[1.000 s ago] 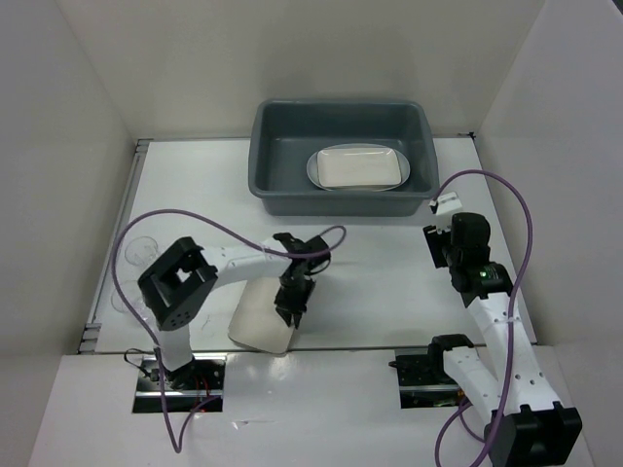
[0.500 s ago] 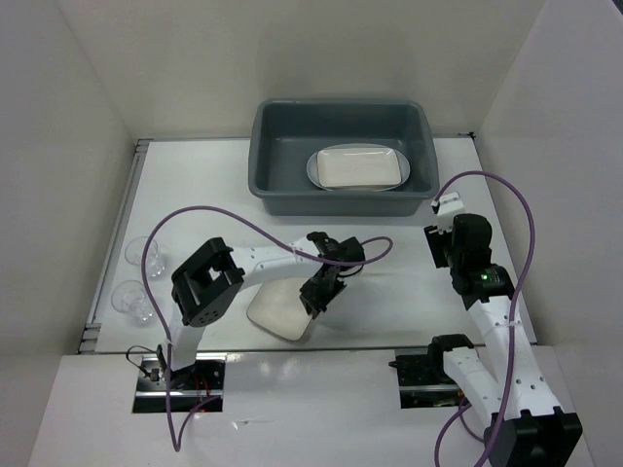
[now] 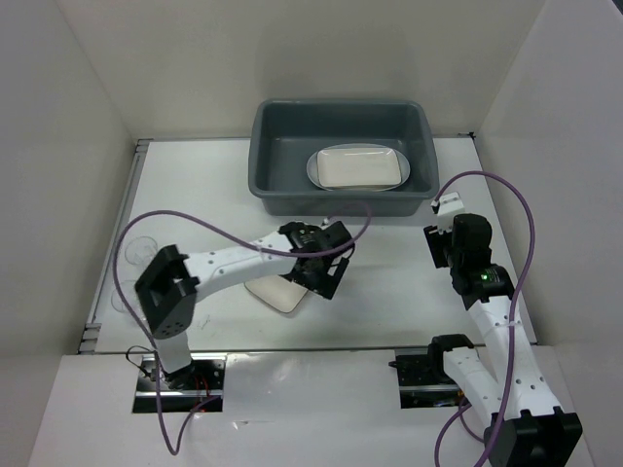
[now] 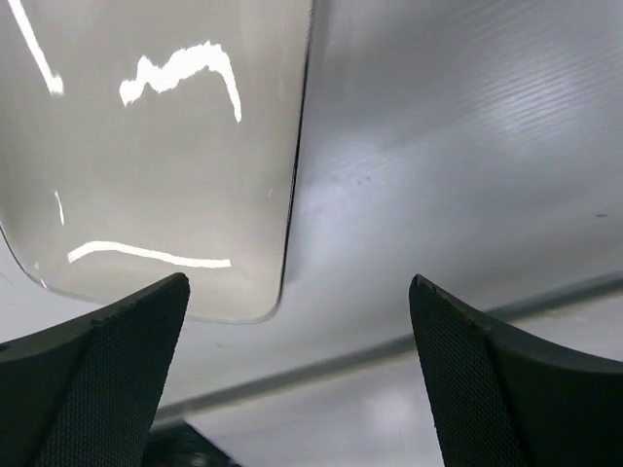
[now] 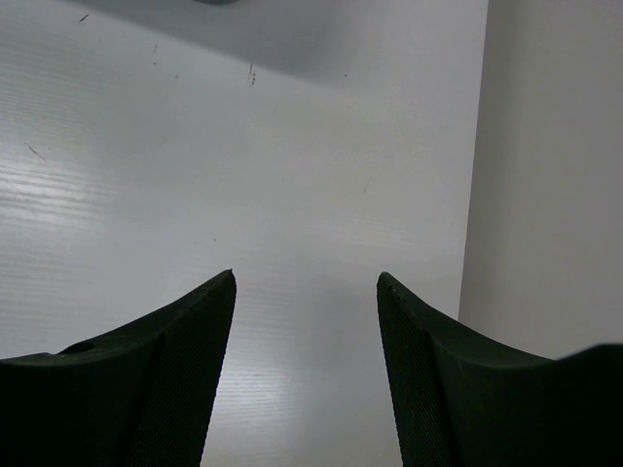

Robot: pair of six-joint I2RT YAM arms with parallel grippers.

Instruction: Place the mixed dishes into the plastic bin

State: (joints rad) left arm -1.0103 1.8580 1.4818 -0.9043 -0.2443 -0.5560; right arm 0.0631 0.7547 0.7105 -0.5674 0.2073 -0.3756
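Ana: Up from six o'clock on the table (image 3: 389, 292), a modest shift. The cream plate (image 3: 275, 292) has slid up and across in the last second, off the near edge and in toward the middle.

Ben: And the left arm has stretched out with it. Where's the left gripper (image 3: 319, 275) now?

Ana: Right at the plate's three o'clock side. On the wrist camera its fingers (image 4: 107, 379) are spread wide with nothing between them. The plate's rim lies just ahead of the finger on that view's left, with bare table beside it. So it's released, not carrying.

Ben: Nudging rather than lifting, then?

Ana: That's my read. The plate seems to lie flat, closer to the plastic bin (image 3: 292, 195) at twelve o'clock but well short of its wall.

Ben: Something's in the bin already, mind.

Ana: Yes, a white platter (image 3: 313, 171) with a second plate (image 3: 357, 167) stacked on it sits toward the bin's three o'clock end.

Ben: Right gripper (image 5: 306, 292)?

Ana: Parked at three o'clock, unchanged over that second, fingers apart over bare table, holding nothing.

Ben: So what does it mean?

Ana: Progress in position only. A flat plate offers just a thin rim to pinch. I'd guess it needs a grip on that edge and a lift over the wall before this dish counts.
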